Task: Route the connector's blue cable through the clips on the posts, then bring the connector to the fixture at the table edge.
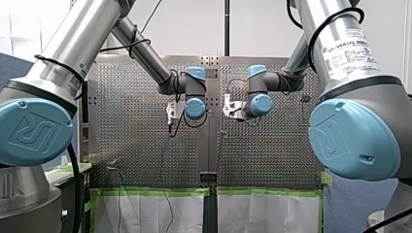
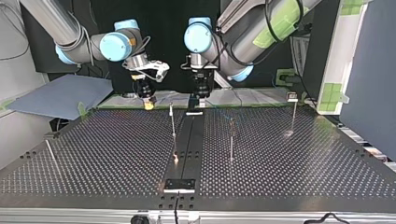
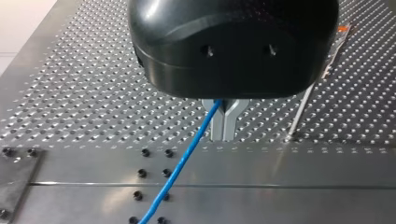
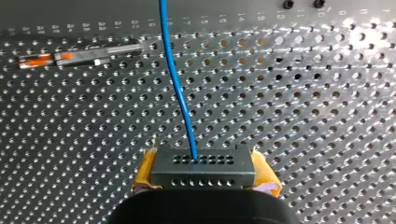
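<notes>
Now, the right claw (image 4: 204,179) is clamped on the connector (image 4: 203,165), its yellow pads (image 4: 145,170) squeezing the two ends. The blue cable (image 4: 175,79) runs out of the connector's holed face, straight ahead over the table (image 2: 280,163). At the left claw (image 3: 224,126), the metal fingers (image 3: 217,128) are pressed together and the same cable comes out at their root. That reads as a pinch, though the exact contact sits in shadow under the black body.

Here is the worry: both claws look to be holding one thin line. If one arm sets off alone, the stretch between them could snap taut and twist the connector in the pads. It could also tug the cable at its socket. The smooth metal fingers may equally let the cable slide. The thin posts (image 2: 173,122) (image 2: 231,140) (image 2: 293,116) look easy to knock with a low claw. No cable shows in any clip, so the routing seems all ahead.

In the top view both arms drop in from the upper edge, wrists bent so the claws point down. They hang side by side at upper centre, low over the table's far edge, the right one left of centre. What looks like the fixture (image 2: 179,185) waits at bottom centre, well apart from both.
</notes>
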`<state>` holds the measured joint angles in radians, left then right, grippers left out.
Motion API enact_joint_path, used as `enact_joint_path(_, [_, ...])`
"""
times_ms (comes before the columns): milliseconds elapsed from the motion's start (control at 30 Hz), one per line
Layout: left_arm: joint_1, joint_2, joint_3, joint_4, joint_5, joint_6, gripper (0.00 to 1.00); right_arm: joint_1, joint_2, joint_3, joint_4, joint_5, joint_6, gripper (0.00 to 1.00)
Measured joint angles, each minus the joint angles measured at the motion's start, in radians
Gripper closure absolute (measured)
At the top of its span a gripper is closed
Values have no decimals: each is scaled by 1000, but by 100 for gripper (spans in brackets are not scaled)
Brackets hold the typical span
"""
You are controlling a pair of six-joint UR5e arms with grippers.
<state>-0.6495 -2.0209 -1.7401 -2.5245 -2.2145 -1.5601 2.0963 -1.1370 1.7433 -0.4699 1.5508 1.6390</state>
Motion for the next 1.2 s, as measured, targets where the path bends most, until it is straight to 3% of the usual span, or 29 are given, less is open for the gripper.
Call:
enact_joint_path(300, [-18,-50,-6,21,3,2,100,-1,0,44,-38,10,0,100])
enact_joint_path(700, [-44,-129,-6,48,-9,8,100,-10,2,109,-106,61,3,100])
enact_joint_path(933, [-58,-136,-8,50,-12,8,100,-22,13,118,-134,59,-11,100])
enact_joint_path(1200, [-66,-186,-7,81,-13,8,100,-38,74,118,-176,39,-27,100])
